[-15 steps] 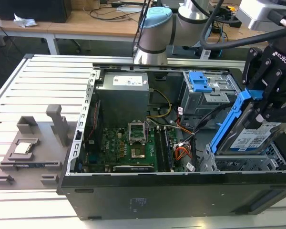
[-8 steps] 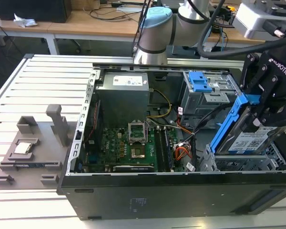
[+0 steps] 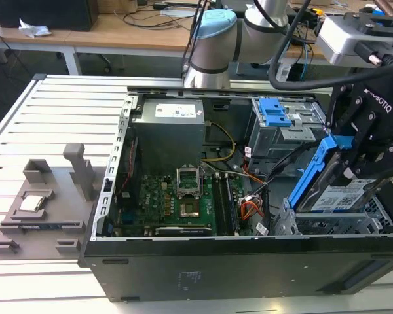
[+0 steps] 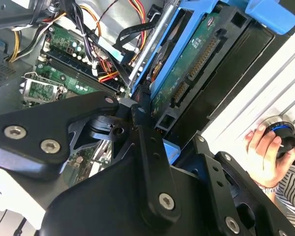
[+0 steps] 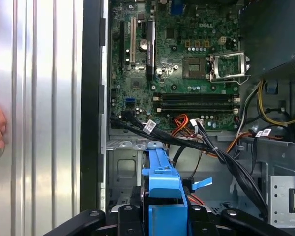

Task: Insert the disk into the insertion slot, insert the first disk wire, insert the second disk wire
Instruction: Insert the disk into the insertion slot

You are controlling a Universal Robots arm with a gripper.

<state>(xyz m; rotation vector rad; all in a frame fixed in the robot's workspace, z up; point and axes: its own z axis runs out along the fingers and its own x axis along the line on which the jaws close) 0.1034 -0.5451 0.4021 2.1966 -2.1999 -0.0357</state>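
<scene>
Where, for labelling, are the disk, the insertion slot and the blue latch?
the disk [image 3: 344, 195], exterior view, white label.
the insertion slot [image 3: 321, 224], exterior view, grey cage's perforated wall.
the blue latch [image 3: 273, 111], exterior view, ribbed top.

My claw [image 3: 346, 169] clamps the disk [image 3: 344, 195]. Disk tilted, low end right over the insertion slot [image 3: 327, 226].

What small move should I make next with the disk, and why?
Probably tip the raised end down, so that the disk lines up with the insertion slot. In the exterior view the hand holds the disk tilted, its low end at the slot, not yet seated.
</scene>
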